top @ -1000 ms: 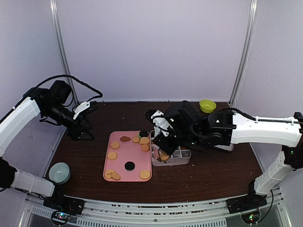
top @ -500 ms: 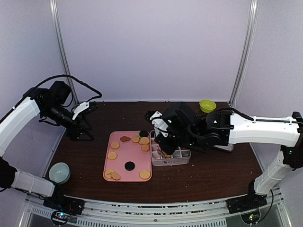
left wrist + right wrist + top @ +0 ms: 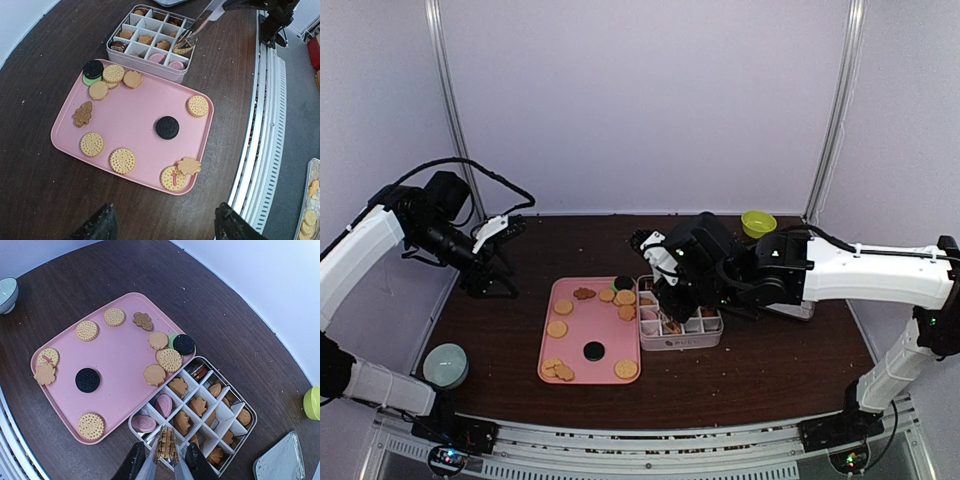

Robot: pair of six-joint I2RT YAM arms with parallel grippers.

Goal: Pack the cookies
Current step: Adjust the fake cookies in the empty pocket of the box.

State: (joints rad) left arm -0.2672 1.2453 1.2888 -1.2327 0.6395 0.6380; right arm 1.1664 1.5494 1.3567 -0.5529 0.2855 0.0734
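While my right end effector (image 3: 162,467) pinches the metal tongs (image 3: 150,469) narrow, one round golden cookie (image 3: 166,444) stands on edge between their tips, over the near edge of the divided box (image 3: 145,66). Inside it: orange leaf-shaped pieces (image 3: 199,405), two pink ovals (image 3: 163,405). Just beside the box, pink tray (image 3: 120,365) on the dark worktop (image 3: 770,370); loose cookies (image 3: 88,330) lie scattered on it, mostly golden, two black. Farther off to the left, my left end effector (image 3: 165,229) hangs wide, empty.
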